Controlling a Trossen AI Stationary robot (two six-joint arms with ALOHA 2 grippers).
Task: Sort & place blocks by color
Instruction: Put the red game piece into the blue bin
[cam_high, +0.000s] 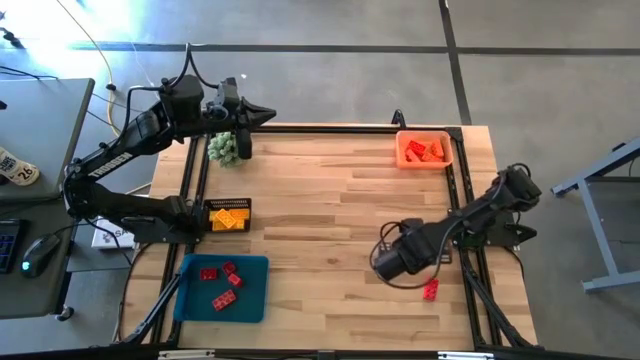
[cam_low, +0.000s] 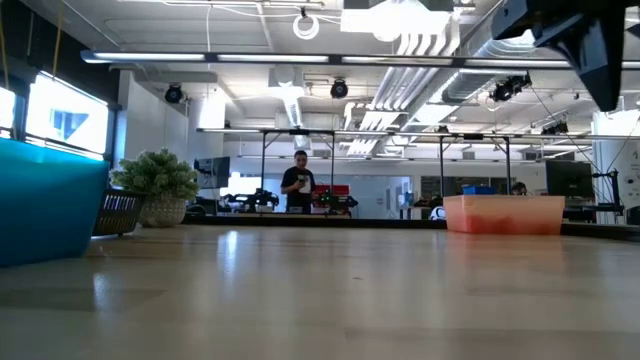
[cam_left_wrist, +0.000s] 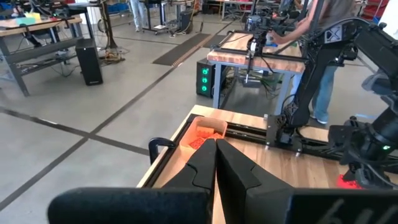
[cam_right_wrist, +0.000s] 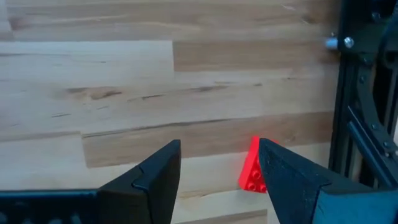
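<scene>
One red block (cam_high: 430, 290) lies flat on the wooden table near its right rail. In the right wrist view this red block (cam_right_wrist: 251, 169) shows close by the inner side of one finger. My right gripper (cam_high: 383, 262) (cam_right_wrist: 217, 144) is open and hovers over the table beside the block. My left gripper (cam_high: 265, 116) (cam_left_wrist: 216, 144) is shut, empty and raised over the table's far left corner. Other red blocks lie in the blue tray (cam_high: 250, 300), orange blocks in the orange tray (cam_high: 403, 152), and yellow blocks in the dark basket (cam_high: 229, 215).
A green plant ball (cam_high: 228, 148) stands at the far left by the left gripper. Black rails (cam_high: 468, 250) run along the table's left and right sides. Bare wood (cam_high: 320, 230) fills the table's middle. A person (cam_low: 299, 182) stands far off in the room.
</scene>
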